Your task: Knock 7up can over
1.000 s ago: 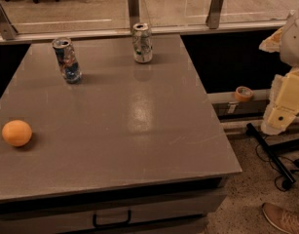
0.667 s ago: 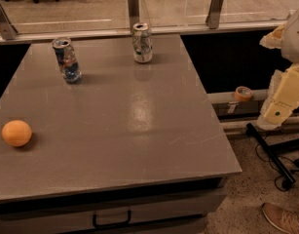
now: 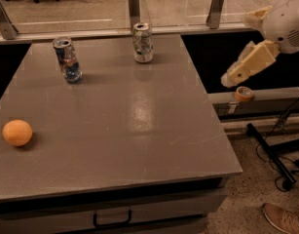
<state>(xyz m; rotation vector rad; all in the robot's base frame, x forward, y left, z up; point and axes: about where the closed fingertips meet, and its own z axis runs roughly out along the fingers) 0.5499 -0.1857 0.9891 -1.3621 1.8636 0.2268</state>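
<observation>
Two cans stand upright near the table's point(image 3: 154, 145) far edge: the 7up can point(image 3: 142, 43) nearer the right corner, and a blue-and-red can point(image 3: 67, 60) nearer the left corner. An orange point(image 3: 17, 132) lies by the left edge. The gripper point(image 3: 233, 78) hangs beyond the right edge, well apart from the 7up can; it is open.
</observation>
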